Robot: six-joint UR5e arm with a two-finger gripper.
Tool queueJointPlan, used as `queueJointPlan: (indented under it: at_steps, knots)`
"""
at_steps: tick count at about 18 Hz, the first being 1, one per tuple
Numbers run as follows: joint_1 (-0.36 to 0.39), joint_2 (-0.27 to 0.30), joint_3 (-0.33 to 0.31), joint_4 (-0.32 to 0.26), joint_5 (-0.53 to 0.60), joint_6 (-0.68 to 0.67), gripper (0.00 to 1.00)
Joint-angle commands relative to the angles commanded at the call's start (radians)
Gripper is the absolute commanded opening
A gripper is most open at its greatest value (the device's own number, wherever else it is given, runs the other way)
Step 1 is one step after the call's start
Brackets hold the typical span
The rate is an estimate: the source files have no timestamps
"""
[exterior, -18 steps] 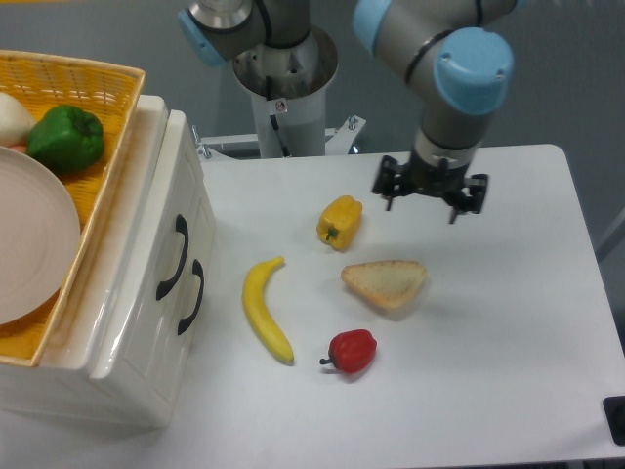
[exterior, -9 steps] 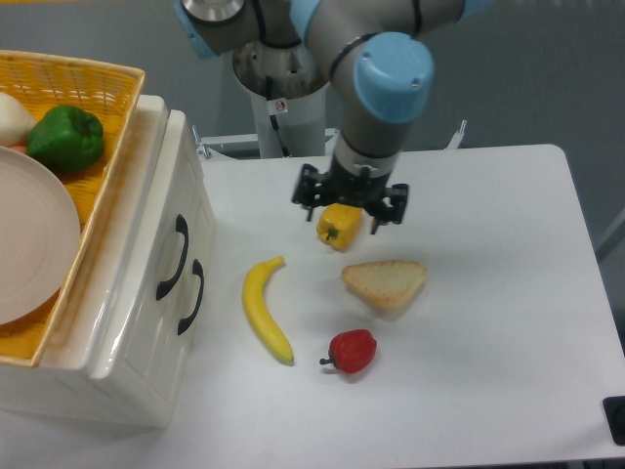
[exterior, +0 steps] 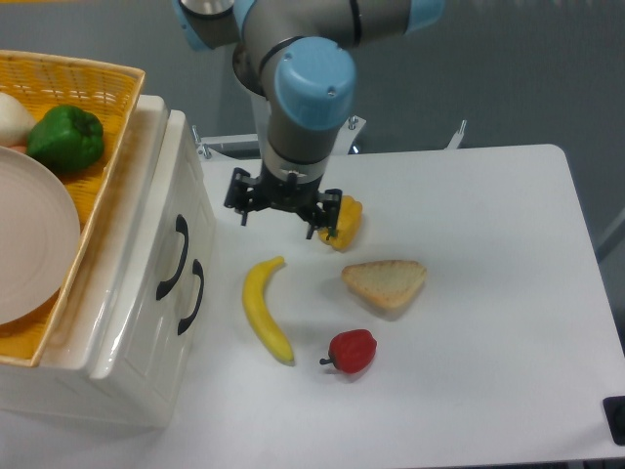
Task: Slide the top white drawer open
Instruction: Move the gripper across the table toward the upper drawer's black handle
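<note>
Camera view from above: table [exterior: 508, 293] carrying a white cabinet [exterior: 117, 322] at its left edge; the top drawer [exterior: 168, 256], shut, faces right with a black handle [exterior: 176, 256]. Basket [exterior: 73, 98] on the cabinet holds a plate [exterior: 29, 244] and a green pepper [exterior: 64, 137]. Arm [exterior: 298, 88] hangs over the rear tabletop; gripper [exterior: 283, 207], fingers spread wide and holding nothing, sits between cabinet and yellow pepper [exterior: 348, 223]. Toward the front edge: banana [exterior: 264, 311], bread [exterior: 385, 283], red pepper [exterior: 354, 350].

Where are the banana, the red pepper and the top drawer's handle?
banana [exterior: 266, 311]: fixed camera, middle of its curve.
red pepper [exterior: 354, 350]: fixed camera, its body.
top drawer's handle [exterior: 176, 256]: fixed camera, middle of the black bar.
</note>
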State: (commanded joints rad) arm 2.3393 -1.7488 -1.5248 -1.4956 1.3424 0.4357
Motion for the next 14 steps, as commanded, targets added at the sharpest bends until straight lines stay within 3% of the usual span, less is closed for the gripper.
queueJointPlan:
  at_steps: [14]
  knots:
    - [-0.003, -0.049, 0.014, 0.005, -0.16, -0.067, 1.0]
